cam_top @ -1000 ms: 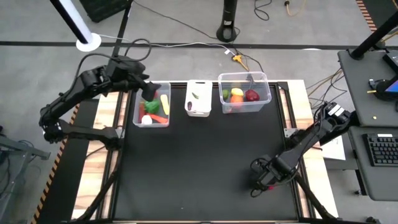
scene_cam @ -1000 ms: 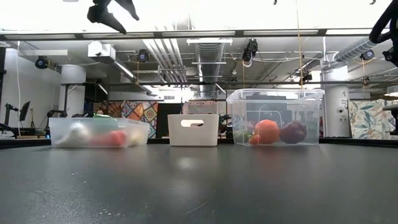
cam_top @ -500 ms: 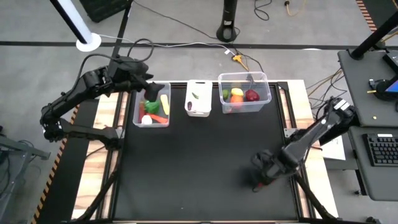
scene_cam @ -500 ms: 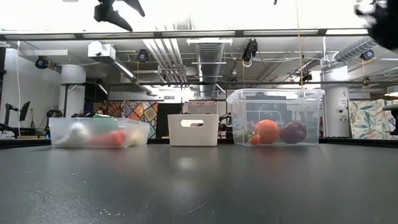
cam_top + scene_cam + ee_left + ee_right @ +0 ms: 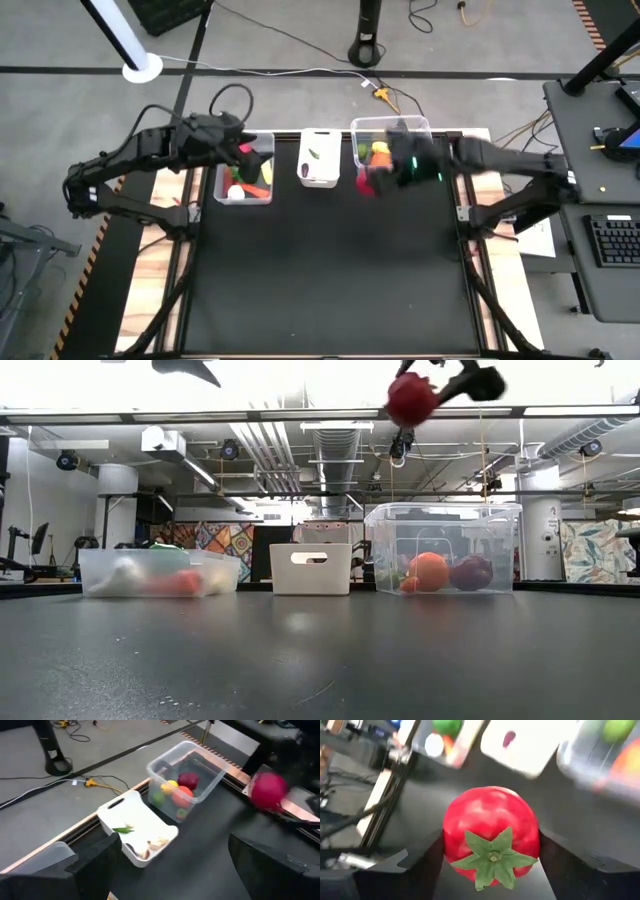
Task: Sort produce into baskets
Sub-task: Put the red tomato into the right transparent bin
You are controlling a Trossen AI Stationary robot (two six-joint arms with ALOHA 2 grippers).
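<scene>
My right gripper (image 5: pixel 372 180) is shut on a red tomato (image 5: pixel 490 820) with a green stem, high above the table, just in front of the wide clear basket (image 5: pixel 425 150). The tomato also shows in the low view (image 5: pixel 412 398) and in the left wrist view (image 5: pixel 269 789). My left gripper (image 5: pixel 243 150) hangs open and holds nothing above the left clear basket (image 5: pixel 222 185), which holds green, orange, white and yellow produce. The small white basket (image 5: pixel 319 175) stands between the two clear ones. My right gripper pinches the tomato between its two fingers (image 5: pixel 415 870), one on each round side (image 5: pixel 451 835). The fingers come from the table's right and slant downward. The tomato is lifted clear, with its green stem (image 5: pixel 492 857) turned back toward the wrist.
The wide clear basket holds an orange (image 5: pixel 184 793), a dark red piece (image 5: pixel 188 780), a yellow one and green ones. A green chili (image 5: pixel 122 828) and pale pieces lie in the white basket. All three baskets line the far edge; black mat (image 5: pixel 330 280) lies in front of them.
My right gripper has risen from low at the table's near right and swung up and toward the far edge, to just in front of the wide clear basket, turning as it went. The tomato has gone with it, lifted clear. My left gripper has shifted slightly toward the table's right.
</scene>
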